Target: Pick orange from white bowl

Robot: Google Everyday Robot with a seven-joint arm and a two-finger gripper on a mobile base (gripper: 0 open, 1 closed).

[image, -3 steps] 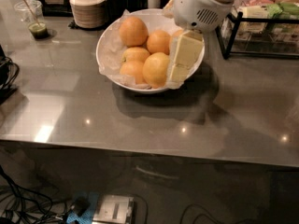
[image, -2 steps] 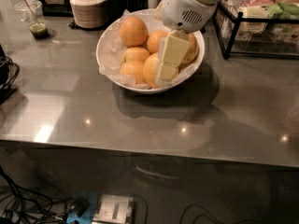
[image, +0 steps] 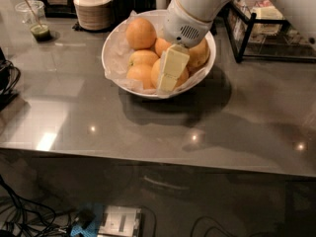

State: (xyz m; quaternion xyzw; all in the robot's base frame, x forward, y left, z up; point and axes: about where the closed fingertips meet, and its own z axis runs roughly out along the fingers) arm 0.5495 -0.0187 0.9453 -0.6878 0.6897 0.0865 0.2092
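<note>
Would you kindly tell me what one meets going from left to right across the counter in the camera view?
Cup with green liquid → stack of beige dishes → white bowl, with the gripper above its right half → black wire rack.

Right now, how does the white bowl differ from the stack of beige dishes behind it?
The white bowl is wide, shallow and glossy white; the stack of beige dishes is narrower, taller and beige. The white bowl is one paper-lined vessel holding oranges, with the gripper open above them; the stack of beige dishes is several pieces nested together, away from the gripper. Both are round and upright.
</note>
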